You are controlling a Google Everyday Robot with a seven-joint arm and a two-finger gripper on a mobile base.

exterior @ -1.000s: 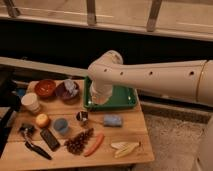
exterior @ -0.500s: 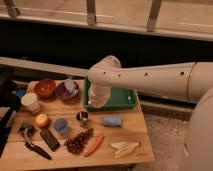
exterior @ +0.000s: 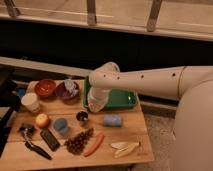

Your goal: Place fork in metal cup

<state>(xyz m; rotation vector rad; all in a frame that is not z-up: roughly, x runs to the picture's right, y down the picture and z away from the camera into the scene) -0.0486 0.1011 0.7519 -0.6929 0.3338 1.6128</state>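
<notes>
**Fork unseen, tool lower near metal cup**

Fork not to be made out anywhere on the bench [exterior: 135, 127]; perhaps hidden under the wrist, cannot tell. Has sunk slightly over the last second: tool [exterior: 96, 106] now low over the left rim of the green tray [exterior: 125, 97], just up and right of the metal cup [exterior: 82, 116]. Released or clenched: cannot tell. Cup upright, dark inside, apart from the tool, beside the blue cup [exterior: 61, 125]. Probably means closing in on the cup; placing not yet done.
</notes>
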